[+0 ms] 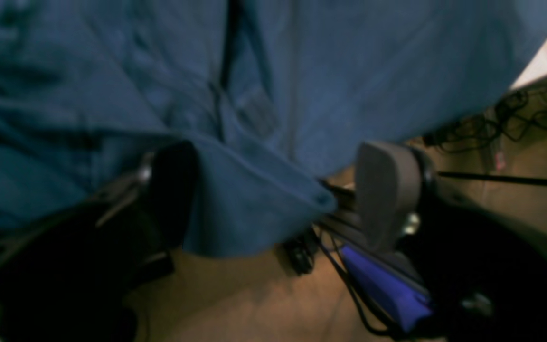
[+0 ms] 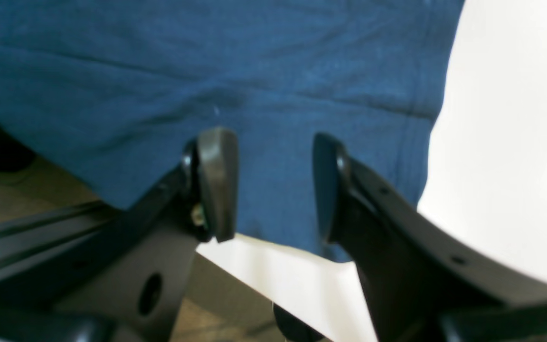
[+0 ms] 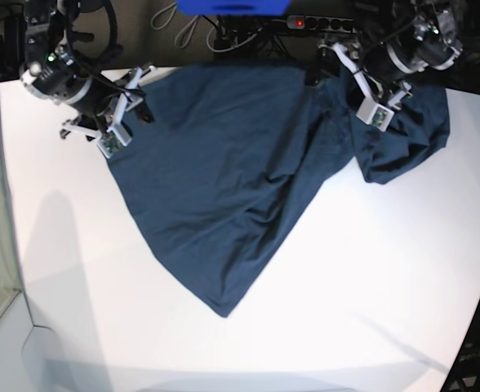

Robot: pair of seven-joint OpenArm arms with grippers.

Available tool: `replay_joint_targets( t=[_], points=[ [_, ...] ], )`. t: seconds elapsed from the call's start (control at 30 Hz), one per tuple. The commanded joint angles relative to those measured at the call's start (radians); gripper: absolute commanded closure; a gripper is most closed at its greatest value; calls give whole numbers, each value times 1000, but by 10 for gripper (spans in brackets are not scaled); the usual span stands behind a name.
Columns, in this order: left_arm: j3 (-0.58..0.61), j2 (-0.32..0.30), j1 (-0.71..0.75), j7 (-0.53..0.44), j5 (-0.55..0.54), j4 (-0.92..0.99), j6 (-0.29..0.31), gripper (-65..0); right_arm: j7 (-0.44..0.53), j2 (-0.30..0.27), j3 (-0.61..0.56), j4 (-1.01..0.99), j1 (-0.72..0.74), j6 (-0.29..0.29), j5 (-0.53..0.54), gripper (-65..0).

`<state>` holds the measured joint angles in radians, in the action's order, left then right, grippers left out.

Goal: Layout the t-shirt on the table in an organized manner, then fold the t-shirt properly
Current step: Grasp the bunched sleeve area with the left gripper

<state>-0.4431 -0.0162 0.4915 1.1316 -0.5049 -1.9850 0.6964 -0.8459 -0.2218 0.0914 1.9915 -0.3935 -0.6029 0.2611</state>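
The navy t-shirt (image 3: 224,188) lies spread on the white table (image 3: 346,286), one corner pointing at the near side and a bunched part at the far right (image 3: 407,135). My left gripper (image 3: 326,69) is at the shirt's far edge. In the left wrist view it (image 1: 278,194) stands open, and a fold of the t-shirt (image 1: 349,71) hangs between its fingers over the floor, touching only the dark finger (image 1: 174,190). My right gripper (image 2: 273,187) is open over the t-shirt's (image 2: 207,61) hem at the table (image 2: 506,142) edge, at the far left (image 3: 142,94).
Beyond the table's far edge are a power strip (image 3: 322,23), cables (image 1: 515,118) on the brown floor and a blue object (image 3: 232,6). Bare white tabletop surrounds the shirt at the near side, left and right.
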Motion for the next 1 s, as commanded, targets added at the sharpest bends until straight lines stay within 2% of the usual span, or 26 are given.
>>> replay_joint_targets(
  t=[0.0,0.13,0.37,0.53,0.67,0.83,0.97],
  points=[
    [0,0,-9,-12,2,-3,2,-441,21,-11,6,16,5,-7,10,-268],
    [3,5,-40,-12,53,33,2,-283,21,-12,8,16,5,-7,8,-268],
    [-4,5,-58,-12,50,46,2,0,21,-12,8,16,5,-7,8,-267],
    [-6,6,-93,-12,48,13,2,-1,21,-11,8,16,5,-7,8,-267],
    [-30,49,-158,-12,48,-33,2,-1,21,-8,8,16,5,-7,8,-267],
    [-135,91,-328,-2,48,-33,2,-1,21,-8,8,16,5,-7,8,-267],
    [-216,97,-489,-2,55,-29,2,-1,21,-11,8,16,5,-7,8,-267]
  ],
)
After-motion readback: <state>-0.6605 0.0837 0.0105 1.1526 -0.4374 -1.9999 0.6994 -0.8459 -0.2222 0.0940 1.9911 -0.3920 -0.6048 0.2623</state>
